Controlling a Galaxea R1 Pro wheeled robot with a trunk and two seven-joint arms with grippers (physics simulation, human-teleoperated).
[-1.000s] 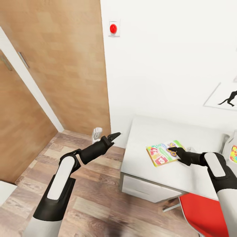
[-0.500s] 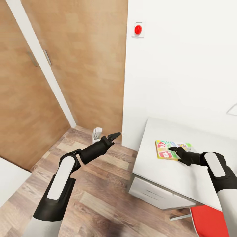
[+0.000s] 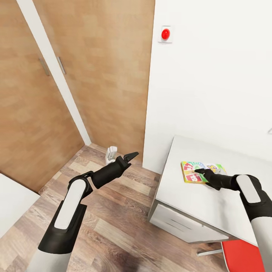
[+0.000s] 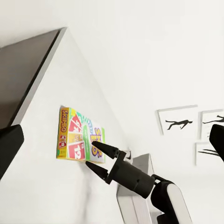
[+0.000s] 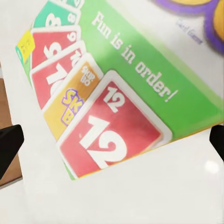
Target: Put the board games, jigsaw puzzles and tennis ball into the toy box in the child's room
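A green, yellow and red Skip-Bo board game (image 3: 191,172) lies flat on the pale table (image 3: 196,206), near its back left corner. My right gripper (image 3: 201,172) is open, its fingertips at the box's near edge; whether they touch it I cannot tell. The left wrist view shows that box (image 4: 74,135) with the right gripper (image 4: 96,157) spread at its corner. Close up in the right wrist view, the box (image 5: 116,107) sits between two black fingers (image 5: 9,144). My left gripper (image 3: 131,155) hangs open over the floor, left of the table, holding nothing.
Light wooden wardrobe doors (image 3: 94,75) fill the left. A red button (image 3: 165,34) is on the white wall. A small white part of my left arm shows by its gripper, above the plank floor. A drawer front (image 3: 181,223) and a red chair (image 3: 241,257) sit under the table.
The whole view has swung left, so the table and box now sit farther right in the picture. Both arms keep their pose, and the right gripper stays at the box.
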